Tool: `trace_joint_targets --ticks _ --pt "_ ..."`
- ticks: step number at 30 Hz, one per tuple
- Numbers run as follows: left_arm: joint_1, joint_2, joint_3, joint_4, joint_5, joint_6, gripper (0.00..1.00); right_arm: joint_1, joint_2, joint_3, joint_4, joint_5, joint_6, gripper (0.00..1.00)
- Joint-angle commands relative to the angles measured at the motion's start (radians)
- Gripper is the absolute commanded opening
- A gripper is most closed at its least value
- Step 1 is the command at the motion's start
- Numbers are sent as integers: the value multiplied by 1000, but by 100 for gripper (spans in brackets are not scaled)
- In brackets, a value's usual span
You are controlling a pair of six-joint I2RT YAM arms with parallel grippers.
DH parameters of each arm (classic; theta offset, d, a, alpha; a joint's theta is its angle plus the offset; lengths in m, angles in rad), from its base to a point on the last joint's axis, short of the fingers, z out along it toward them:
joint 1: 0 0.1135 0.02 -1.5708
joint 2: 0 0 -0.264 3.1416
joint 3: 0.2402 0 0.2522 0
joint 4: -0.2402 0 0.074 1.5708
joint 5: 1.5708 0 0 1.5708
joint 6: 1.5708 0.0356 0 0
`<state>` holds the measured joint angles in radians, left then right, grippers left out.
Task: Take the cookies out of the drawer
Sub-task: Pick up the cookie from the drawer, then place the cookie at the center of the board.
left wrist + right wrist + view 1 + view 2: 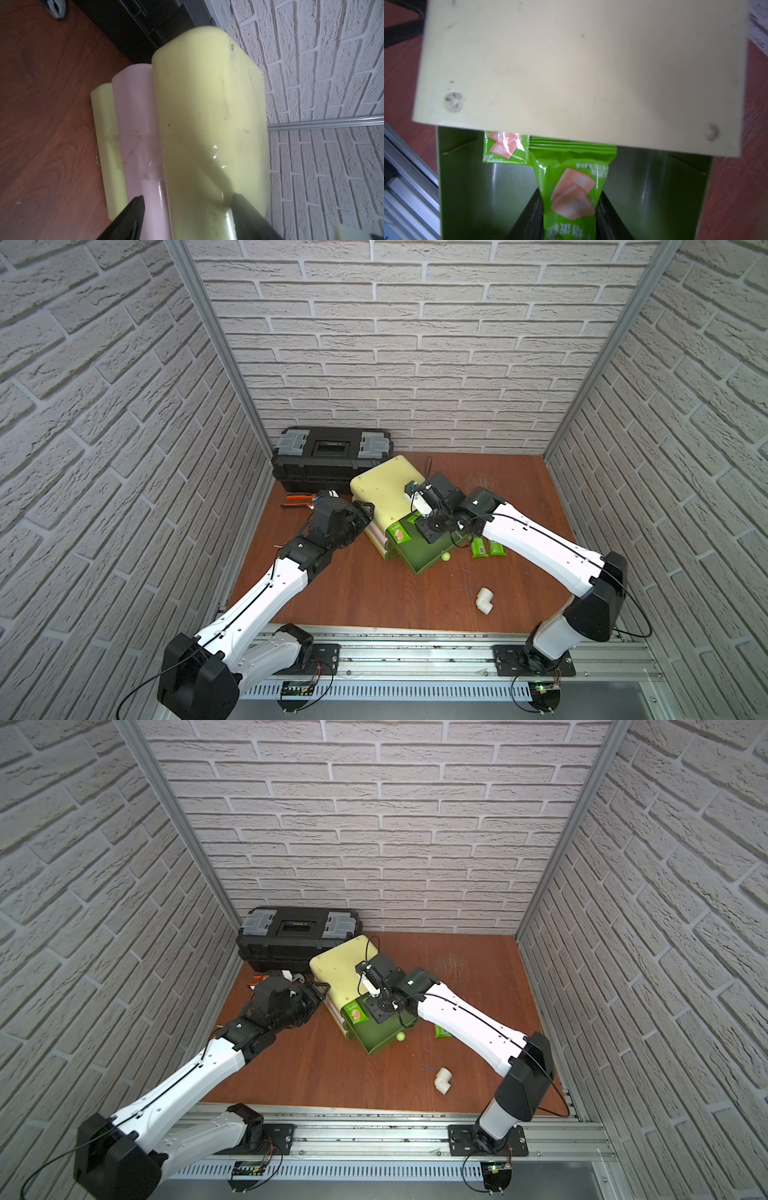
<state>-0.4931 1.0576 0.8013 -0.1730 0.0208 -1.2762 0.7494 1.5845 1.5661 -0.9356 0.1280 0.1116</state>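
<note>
Green drawer stood pulled out of the pale yellow and pink drawer unit on your wooden table. Where was your right gripper?

Reply: Your right gripper was down inside that drawer. Its fingers were pressed against both sides of one green packet, pinching it.

Query: Where were the other cookies on your bench?

Reply: A second green packet lay farther back in the drawer, partly under the unit's top. In a top view, two more green packets lay on the table just beside the drawer, close under your right arm.

Query: And your left gripper?

Reply: Your left gripper was spread wide. Both black fingertips sat at the unit's side wall, across the pink tier and the upper yellow tier. Whether they touched it could not be told.

Query: Anything else to log for you?

Reply: A black toolbox stood behind the unit, and a white pipe elbow lay well apart, nearer your side.
</note>
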Motion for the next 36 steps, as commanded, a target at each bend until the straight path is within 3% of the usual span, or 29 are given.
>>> trace_joint_targets --ticks 1,6,12,23,36 --pt "-4 2 26 21 1 7 71 -16 -85 -28 -29 36 40 38" --pt "-4 4 26 20 1 9 71 -106 -179 -64 -52 37 51 38" --pt "-5 5 28 20 4 9 71 -341 -253 -161 -54 -41 9 38" --pt "-5 16 35 -2 21 15 70 -742 -181 -402 59 -76 -37 36" --pt "-7 26 30 -3 24 14 70 -857 100 -366 147 -55 -32 35"
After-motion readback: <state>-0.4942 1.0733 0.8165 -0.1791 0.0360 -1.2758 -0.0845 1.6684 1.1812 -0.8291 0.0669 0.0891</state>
